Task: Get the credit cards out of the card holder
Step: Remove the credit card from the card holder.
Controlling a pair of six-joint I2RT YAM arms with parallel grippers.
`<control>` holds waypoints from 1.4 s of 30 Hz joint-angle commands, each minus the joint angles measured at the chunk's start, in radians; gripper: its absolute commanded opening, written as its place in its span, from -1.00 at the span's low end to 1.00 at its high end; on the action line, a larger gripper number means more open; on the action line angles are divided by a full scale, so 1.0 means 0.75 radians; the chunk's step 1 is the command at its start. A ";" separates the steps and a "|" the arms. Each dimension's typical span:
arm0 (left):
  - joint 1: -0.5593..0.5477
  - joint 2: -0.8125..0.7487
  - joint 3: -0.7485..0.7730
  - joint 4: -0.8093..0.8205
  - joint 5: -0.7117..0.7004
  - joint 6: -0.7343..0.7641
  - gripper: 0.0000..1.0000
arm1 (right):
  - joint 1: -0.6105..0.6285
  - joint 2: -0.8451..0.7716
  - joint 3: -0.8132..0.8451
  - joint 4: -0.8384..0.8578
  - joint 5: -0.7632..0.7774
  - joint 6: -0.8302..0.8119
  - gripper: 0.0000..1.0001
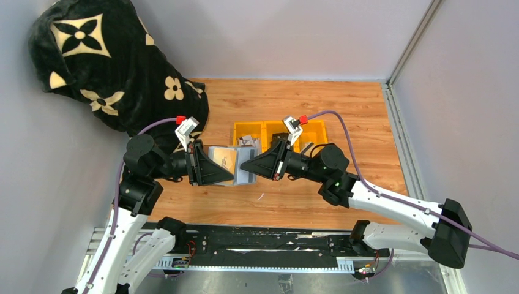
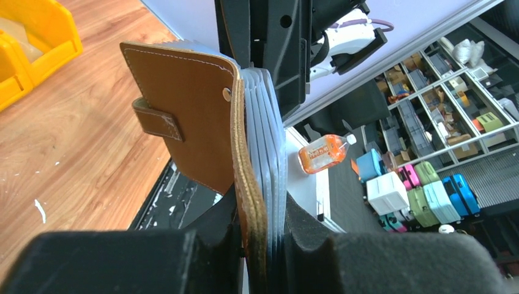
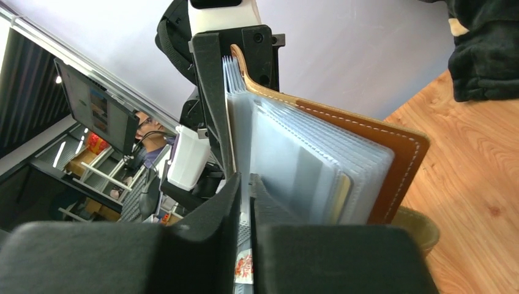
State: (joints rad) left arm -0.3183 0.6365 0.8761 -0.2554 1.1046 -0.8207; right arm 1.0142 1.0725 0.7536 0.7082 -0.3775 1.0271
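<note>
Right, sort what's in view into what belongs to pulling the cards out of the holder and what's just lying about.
Job in hand:
card holder, its clear sleeves fanned open
left claw, clamped on it
right claw, slightly open at a clear sleeve

Lying about:
yellow tray
black flowered blanket

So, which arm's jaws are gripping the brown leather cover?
The left jaws: they clamp the card holder by its leather cover and sleeves together. The right jaws are slightly open at a clear sleeve, away from the leather.
</note>
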 commanded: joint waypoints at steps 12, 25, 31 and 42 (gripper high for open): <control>-0.009 -0.022 0.083 -0.056 0.020 0.140 -0.56 | 0.004 0.164 0.162 -0.051 -0.086 -0.044 -0.32; -0.009 -0.019 0.089 -0.085 0.044 0.171 -0.29 | 0.004 0.292 0.188 0.130 -0.137 0.062 -0.90; -0.009 -0.017 0.103 -0.091 0.069 0.170 -0.01 | -0.005 0.271 0.139 0.075 -0.104 0.055 -1.00; -0.008 -0.014 0.112 -0.015 0.075 0.100 -0.19 | -0.030 0.157 -0.015 0.081 -0.088 0.042 -1.00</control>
State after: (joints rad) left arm -0.3176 0.6365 0.9112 -0.3756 1.1213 -0.7109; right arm 1.0031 1.2079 0.7967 0.8185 -0.4561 1.0878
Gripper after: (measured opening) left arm 0.420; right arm 0.007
